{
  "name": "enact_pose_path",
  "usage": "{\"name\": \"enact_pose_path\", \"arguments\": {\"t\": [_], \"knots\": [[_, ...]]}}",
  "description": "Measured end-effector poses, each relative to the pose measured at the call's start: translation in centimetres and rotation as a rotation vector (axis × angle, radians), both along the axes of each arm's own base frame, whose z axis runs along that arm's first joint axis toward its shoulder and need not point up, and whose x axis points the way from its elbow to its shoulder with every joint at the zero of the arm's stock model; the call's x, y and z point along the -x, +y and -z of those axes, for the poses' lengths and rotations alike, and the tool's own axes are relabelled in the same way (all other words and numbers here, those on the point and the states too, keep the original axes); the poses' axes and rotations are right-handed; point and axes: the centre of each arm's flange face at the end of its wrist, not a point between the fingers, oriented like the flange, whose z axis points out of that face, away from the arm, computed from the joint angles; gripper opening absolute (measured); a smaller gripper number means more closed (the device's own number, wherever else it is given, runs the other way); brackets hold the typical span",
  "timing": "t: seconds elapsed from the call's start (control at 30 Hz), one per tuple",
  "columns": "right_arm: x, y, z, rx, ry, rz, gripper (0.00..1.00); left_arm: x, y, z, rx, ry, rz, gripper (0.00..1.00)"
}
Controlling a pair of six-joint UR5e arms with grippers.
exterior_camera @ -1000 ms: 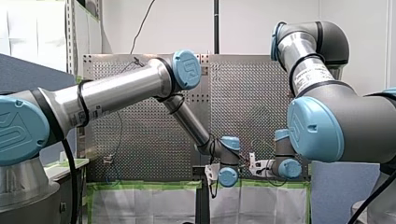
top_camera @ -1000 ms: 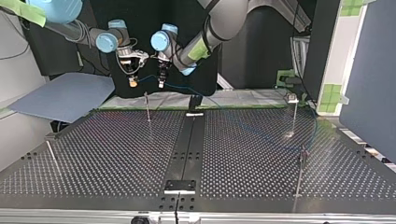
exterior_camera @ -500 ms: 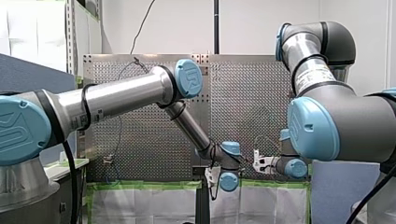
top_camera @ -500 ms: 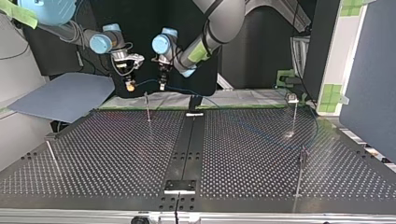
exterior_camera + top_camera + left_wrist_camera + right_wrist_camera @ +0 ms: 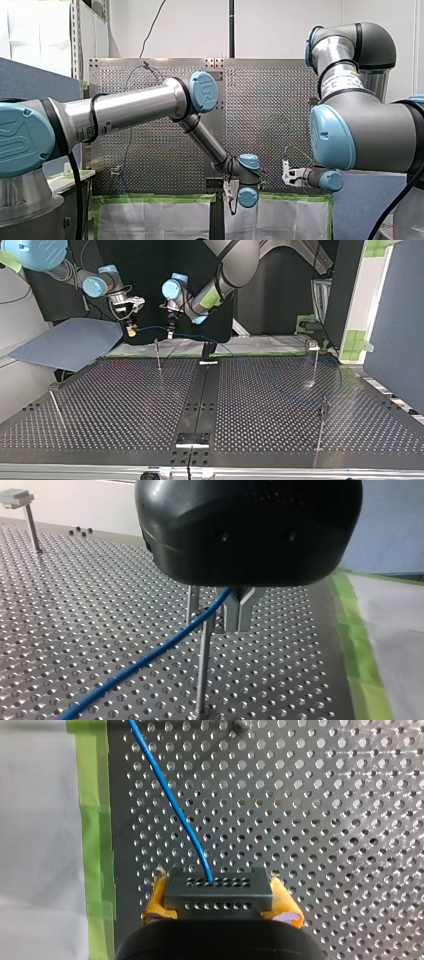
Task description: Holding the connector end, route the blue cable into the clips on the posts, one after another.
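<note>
Cable strung between both grippers, lining up on the far post

Our right gripper (image 5: 220, 906) has its yellow pads clamped on the connector (image 5: 218, 887), and the blue cable (image 5: 171, 800) runs out of it over the table (image 5: 125, 405). Our left gripper (image 5: 216, 625) has its metal fingers narrowed around the cable further along, just above the post (image 5: 204, 670) near the table's far edge, left of the middle in the top view. We reckon we're approaching that post's clip: next, lower the taut span into it without knocking the post
</note>
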Motion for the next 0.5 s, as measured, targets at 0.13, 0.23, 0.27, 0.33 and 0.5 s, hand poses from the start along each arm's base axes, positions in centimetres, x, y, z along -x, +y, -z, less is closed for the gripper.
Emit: {"name": "enact_pose_path", "arguments": {"t": [0.13,0.23,0.27,0.33,0.5], "knots": [[-0.1,0.3,0.7,-0.011,-0.014,-0.029,0.00,-0.5,-0.2,-0.3,0.016,-0.012,0.003,0.00],[0.0,0.6,1.8,-0.025,-0.018,-0.039,0.00,-0.8,-0.4,-0.6,0.026,-0.020,0.007,0.00],[0.0,0.6,2.2,-0.030,-0.017,-0.041,0.00,-0.9,-0.5,-0.7,0.028,-0.022,0.007,0.00],[0.1,0.7,2.7,-0.038,-0.016,-0.042,0.00,-1.0,-0.6,-0.9,0.032,-0.025,0.008,0.00],[0.3,0.3,3.1,-0.051,-0.013,-0.034,0.00,-1.1,-0.7,-1.0,0.036,-0.028,0.011,0.00]]}}
